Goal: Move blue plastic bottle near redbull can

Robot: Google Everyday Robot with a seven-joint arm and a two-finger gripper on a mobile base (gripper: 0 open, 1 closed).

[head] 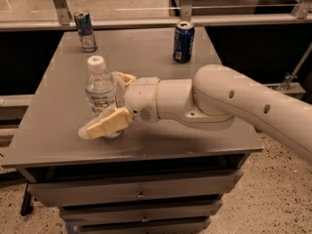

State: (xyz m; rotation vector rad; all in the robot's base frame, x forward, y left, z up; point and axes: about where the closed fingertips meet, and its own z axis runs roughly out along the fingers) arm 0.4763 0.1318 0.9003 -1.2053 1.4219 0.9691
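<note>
Camera view, left of centre: the gripper [100, 104] is spread open, its near finger [105, 124] crossing in front of the upright blue plastic bottle [101, 87] and the other behind it on the table [53, 111]. Contact is unclear. Far back stand the redbull can [85, 30], upper left, and a dark blue can [184, 42], upper centre.

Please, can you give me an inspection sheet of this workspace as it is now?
Surface: grey table, drawers below.
Job's things: bottle upright, front left; redbull can upright, back left corner, well apart from it.
Clutter: dark blue can upright at the back.
Grippers: gripper open, one finger on each side of the bottle.
Cables: nothing seen.
Surroundings: rail behind the table; speckled floor.
</note>
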